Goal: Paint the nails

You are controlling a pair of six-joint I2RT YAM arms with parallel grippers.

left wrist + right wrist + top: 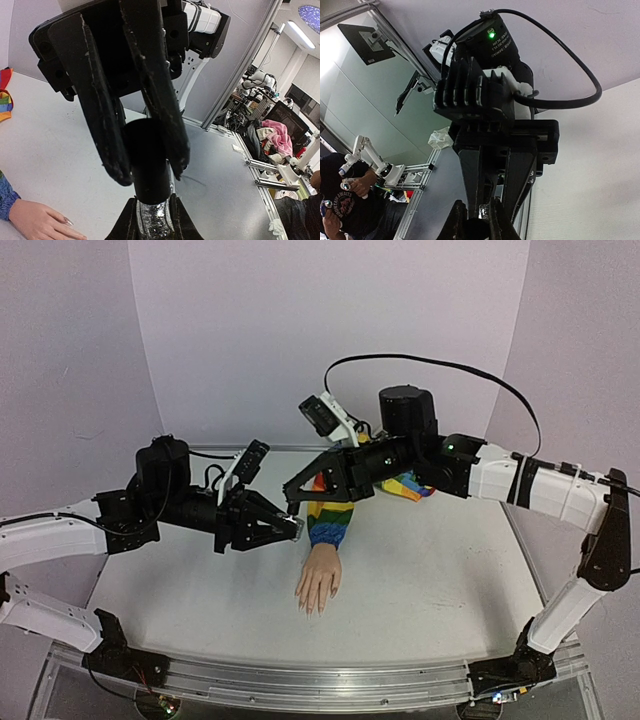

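The pale mannequin hand [320, 583] lies palm down mid-table, with its rainbow-striped sleeve [330, 515] behind it. Its nails [312, 608] are tiny at the fingertips. One nail [67, 221] shows at the bottom left of the left wrist view. My left gripper [296, 529] [152, 207] is shut on a silver glitter bottle [152, 220], held above the table left of the sleeve. My right gripper [290, 504] [476, 215] is shut on the bottle's black cap [149, 160] [476, 231]. The two grippers meet tip to tip.
The sleeve's far end [410, 485] lies bunched under the right arm at the back. The table's front rail [300, 685] runs along the near edge. Pale walls close off the back and sides.
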